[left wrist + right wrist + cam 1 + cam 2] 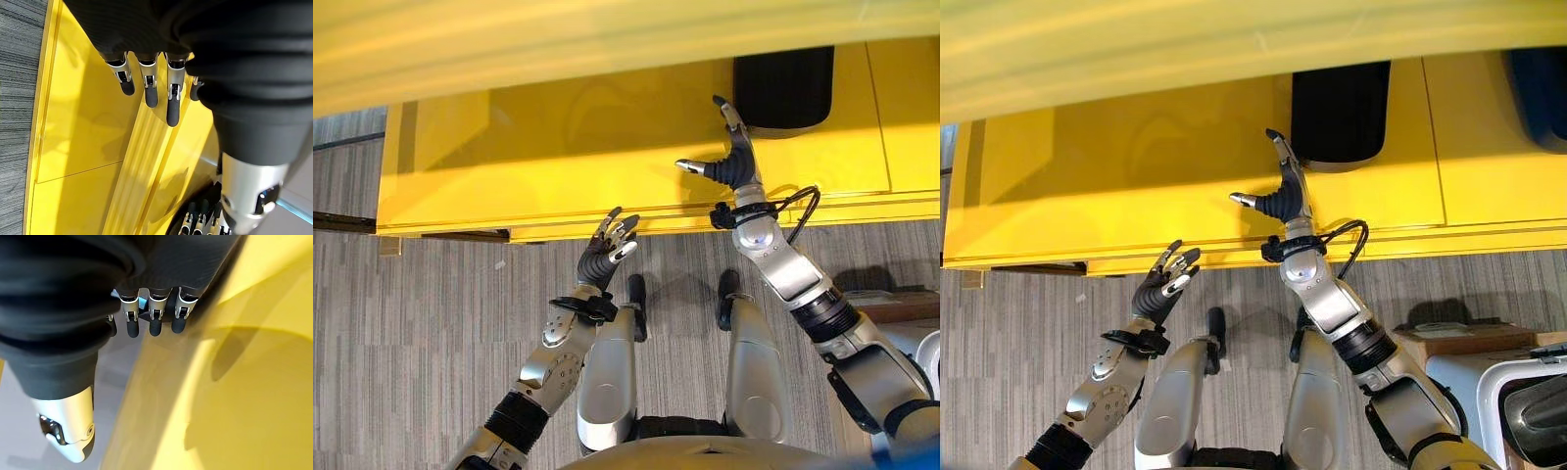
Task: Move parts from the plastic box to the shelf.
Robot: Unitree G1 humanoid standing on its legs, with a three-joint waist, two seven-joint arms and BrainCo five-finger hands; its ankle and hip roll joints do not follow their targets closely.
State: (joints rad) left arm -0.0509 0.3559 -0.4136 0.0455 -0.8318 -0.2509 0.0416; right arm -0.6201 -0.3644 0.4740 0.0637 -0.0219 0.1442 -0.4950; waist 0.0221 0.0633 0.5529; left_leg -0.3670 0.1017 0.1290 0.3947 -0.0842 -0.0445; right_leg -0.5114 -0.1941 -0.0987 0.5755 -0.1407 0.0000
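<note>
At the far left, the grey carpeted floor (421, 323) ran up to the front edge of the yellow shelf (558, 157), whose flat surface spread across the upper part of both eye views under a yellow band at the very top. The left hand (605, 250) was raised at the shelf's front lip, just short of the yellow surface, its fingers loosely spread and relaxed with nothing between them; in its own wrist view the left hand (146, 73) showed its fingers (172, 100) straight and side by side above the ridged yellow edge, empty. Further right, the right hand (732, 157) reached out over the shelf surface, its fingers extended toward the back and the thumb held wide to the side, holding nothing; the right wrist view showed the same right hand (151, 308) with straight, empty fingers over yellow. Just past its fingertips lay a dark, rounded black part (783, 88) on the shelf, near the hand but apart from it. At the right edge of the right eye view a dark blue object (1540, 93) sat further along the shelf, and lower down, on the floor side, stood a white plastic box (1518, 411) with a dark part (1540, 416) inside it, beside a brown cardboard box (1459, 343).
</note>
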